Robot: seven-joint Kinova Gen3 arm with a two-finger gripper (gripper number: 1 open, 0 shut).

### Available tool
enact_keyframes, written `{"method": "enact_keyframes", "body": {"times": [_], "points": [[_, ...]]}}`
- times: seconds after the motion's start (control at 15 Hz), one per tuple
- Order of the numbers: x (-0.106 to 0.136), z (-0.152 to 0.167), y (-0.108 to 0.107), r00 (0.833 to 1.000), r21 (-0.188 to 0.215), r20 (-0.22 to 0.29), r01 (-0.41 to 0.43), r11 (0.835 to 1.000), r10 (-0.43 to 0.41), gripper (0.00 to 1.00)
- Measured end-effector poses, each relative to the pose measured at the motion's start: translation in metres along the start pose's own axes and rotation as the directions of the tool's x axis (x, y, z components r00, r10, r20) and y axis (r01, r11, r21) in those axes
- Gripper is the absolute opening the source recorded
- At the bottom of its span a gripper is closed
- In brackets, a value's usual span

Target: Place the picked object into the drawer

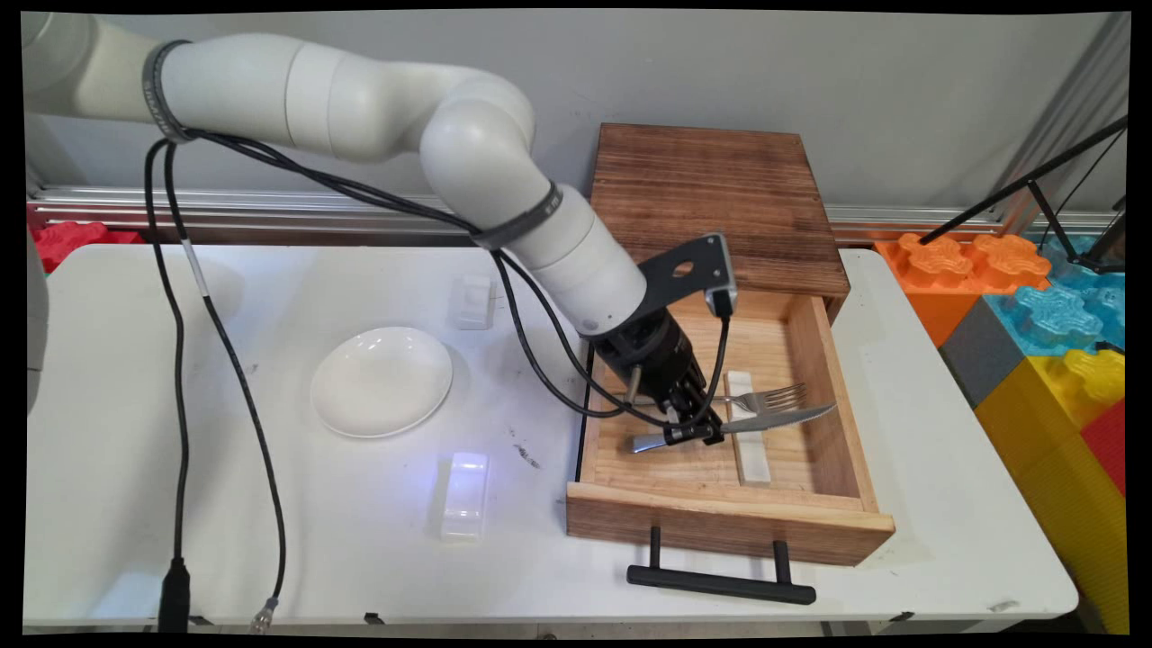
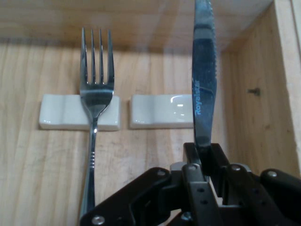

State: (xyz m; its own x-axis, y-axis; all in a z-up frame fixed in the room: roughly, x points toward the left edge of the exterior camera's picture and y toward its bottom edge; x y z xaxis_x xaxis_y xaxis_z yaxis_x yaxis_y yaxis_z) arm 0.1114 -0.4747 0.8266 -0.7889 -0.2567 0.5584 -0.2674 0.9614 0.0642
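Leftmost, a white plate (image 1: 381,381) sits on the table (image 1: 270,558), well apart from the open wooden drawer (image 1: 729,522). Inside it the gripper (image 1: 695,430) is closed on a knife (image 2: 204,89), beside the fork (image 2: 95,94) lying across one ceramic rest (image 2: 61,117). Best keep the blade level and square over the neighbouring rest (image 2: 157,112)

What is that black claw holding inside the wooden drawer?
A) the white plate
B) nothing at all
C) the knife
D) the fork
C: the gripper is clamped on the knife, while the fork lies free on a white rest beside it.
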Motion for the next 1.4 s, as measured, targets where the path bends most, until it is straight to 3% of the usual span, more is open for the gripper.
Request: {"method": "enact_keyframes", "body": {"times": [1.4], "points": [[-0.035, 0.045, -0.009, 1.0, -0.003, 0.007, -0.01, 1.0, 0.01, 0.0]]}}
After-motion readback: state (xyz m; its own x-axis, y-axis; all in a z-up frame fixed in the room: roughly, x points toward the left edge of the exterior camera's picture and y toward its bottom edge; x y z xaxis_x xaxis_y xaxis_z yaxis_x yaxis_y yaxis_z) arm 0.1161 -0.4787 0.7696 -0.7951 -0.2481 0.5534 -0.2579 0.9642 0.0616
